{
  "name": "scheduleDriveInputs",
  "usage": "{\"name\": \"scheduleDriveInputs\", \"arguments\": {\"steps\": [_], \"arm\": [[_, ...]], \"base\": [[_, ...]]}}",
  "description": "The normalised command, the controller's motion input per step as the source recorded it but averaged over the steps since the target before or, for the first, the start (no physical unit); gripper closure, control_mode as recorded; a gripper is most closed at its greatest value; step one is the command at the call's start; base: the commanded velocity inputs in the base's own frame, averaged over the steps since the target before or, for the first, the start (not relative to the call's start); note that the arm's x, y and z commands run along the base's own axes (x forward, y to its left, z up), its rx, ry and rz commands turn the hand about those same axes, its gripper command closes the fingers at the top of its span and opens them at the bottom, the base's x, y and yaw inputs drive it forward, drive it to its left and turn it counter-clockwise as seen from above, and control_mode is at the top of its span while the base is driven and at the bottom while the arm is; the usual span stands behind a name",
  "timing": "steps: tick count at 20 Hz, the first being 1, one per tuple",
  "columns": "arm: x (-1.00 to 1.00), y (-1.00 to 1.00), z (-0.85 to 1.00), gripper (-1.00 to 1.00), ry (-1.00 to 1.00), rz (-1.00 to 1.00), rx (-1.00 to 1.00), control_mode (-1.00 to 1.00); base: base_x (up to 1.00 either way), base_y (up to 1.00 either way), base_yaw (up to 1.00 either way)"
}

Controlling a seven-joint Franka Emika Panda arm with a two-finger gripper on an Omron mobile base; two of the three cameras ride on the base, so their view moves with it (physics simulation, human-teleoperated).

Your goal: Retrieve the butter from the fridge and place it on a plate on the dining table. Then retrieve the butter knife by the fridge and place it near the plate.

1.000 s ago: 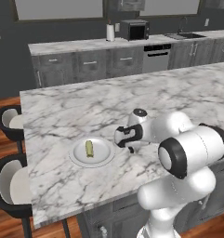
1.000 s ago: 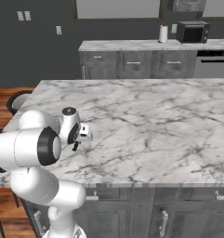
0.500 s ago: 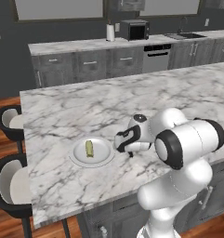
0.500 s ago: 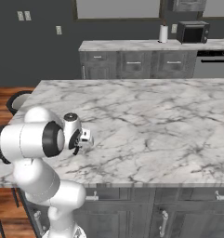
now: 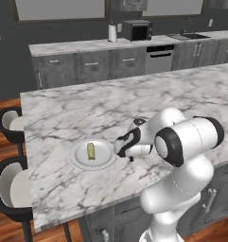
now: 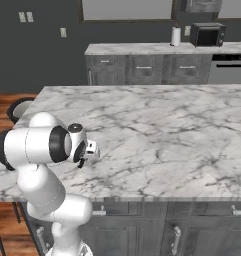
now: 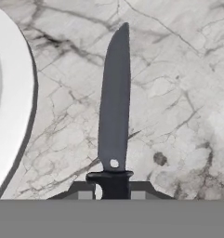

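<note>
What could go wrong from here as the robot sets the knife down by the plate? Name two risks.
1. The gripper holds the butter knife by its handle, blade pointing out close beside the plate; lowering crookedly could strike the rim.
2. A knocked plate could roll the butter off onto the dining table.

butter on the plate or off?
On. The butter lies inside the plate rim on the dining table.
</note>
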Motion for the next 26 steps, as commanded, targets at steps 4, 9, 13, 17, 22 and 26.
{"name": "scheduleDriveInputs", "arguments": {"steps": [4,9,13,17,22,26], "arm": [[0.22,0.35,-0.05,1.0,0.0,-0.08,0.0,-1.0],[0.1,0.03,-0.03,1.0,0.0,-0.02,0.0,-1.0],[0.0,0.0,-0.01,-1.0,-0.01,0.0,0.0,-1.0],[0.0,0.0,0.05,-1.0,0.0,-0.03,-0.01,-1.0],[-0.05,-0.03,0.48,-1.0,0.04,-0.04,-0.01,-1.0],[-0.17,-0.08,0.91,-1.0,0.08,-0.01,0.06,-1.0]], "base": [[0.0,0.0,0.0],[0.0,0.0,0.0],[0.0,0.0,0.0],[0.0,0.0,0.0],[0.0,0.0,0.0],[0.0,0.0,0.0]]}}
